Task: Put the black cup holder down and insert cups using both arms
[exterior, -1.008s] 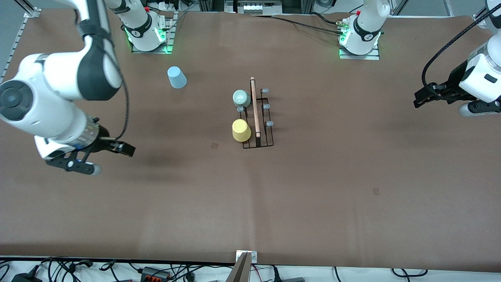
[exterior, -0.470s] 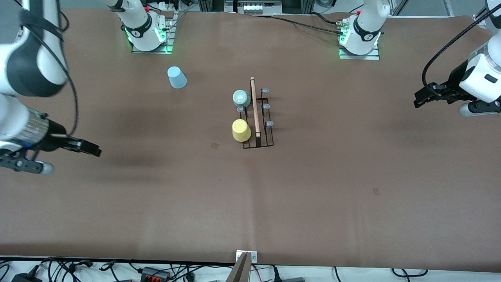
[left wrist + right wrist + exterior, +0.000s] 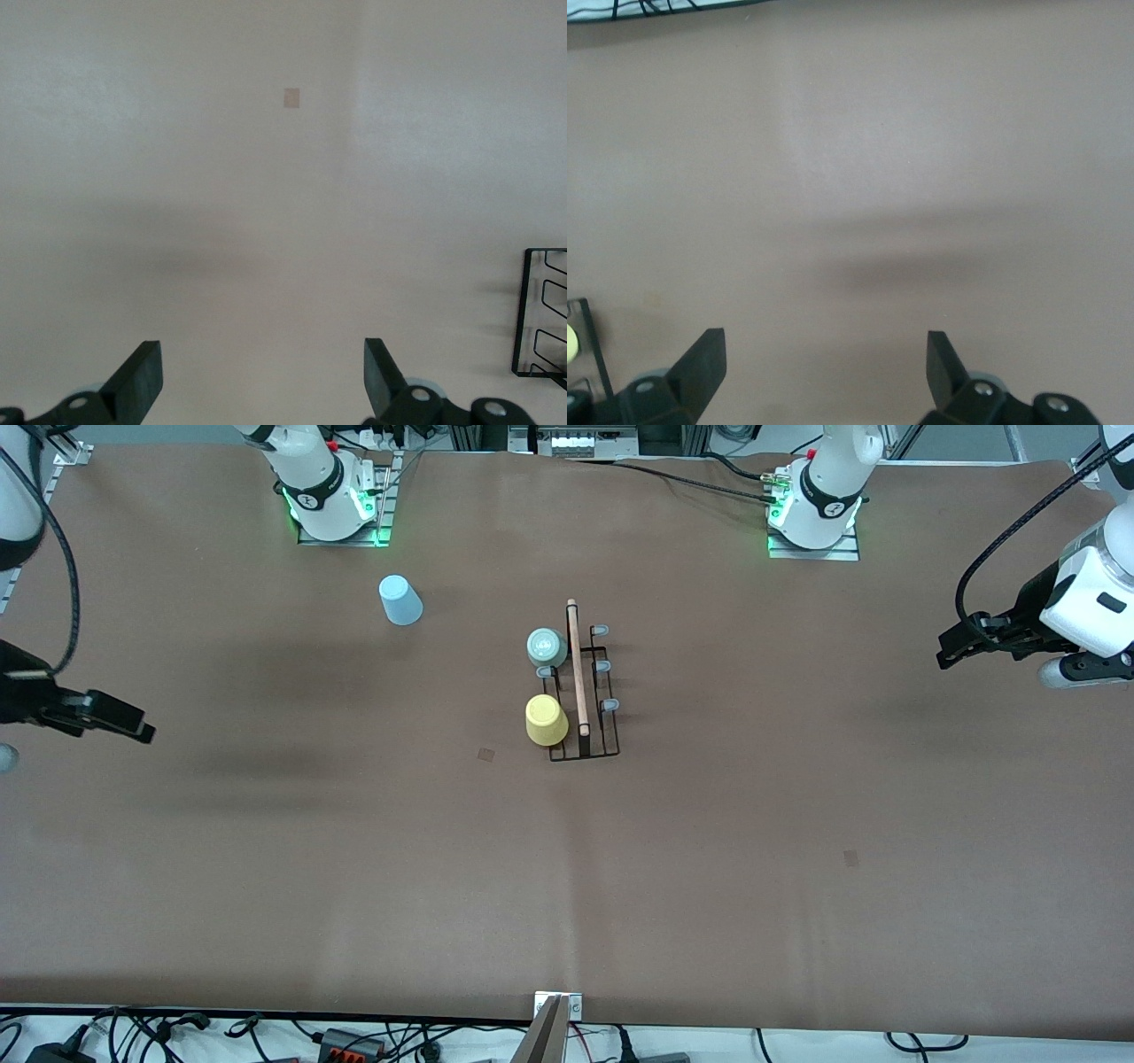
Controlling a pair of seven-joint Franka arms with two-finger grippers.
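The black cup holder [image 3: 585,749] stands mid-table with its wooden rod handle [image 3: 577,669] on top. A mint green cup [image 3: 547,646] and a yellow cup [image 3: 546,720] sit upside down on pegs on its side toward the right arm's end. A light blue cup [image 3: 400,600] stands upside down on the table near the right arm's base. My right gripper [image 3: 142,732] is open and empty over the right arm's end of the table; it also shows in the right wrist view [image 3: 824,359]. My left gripper [image 3: 944,657] waits open and empty over the left arm's end; it also shows in the left wrist view [image 3: 261,367].
Grey-tipped pegs [image 3: 601,631] stand bare on the holder's side toward the left arm's end. The holder's corner shows in the left wrist view [image 3: 539,314]. Cables [image 3: 354,1038] and a metal bracket [image 3: 556,1005] lie along the table's edge nearest the front camera.
My right arm has swung away from the holder toward the right arm's end of the table, gripper empty. The left arm, the holder and the cups have not moved.
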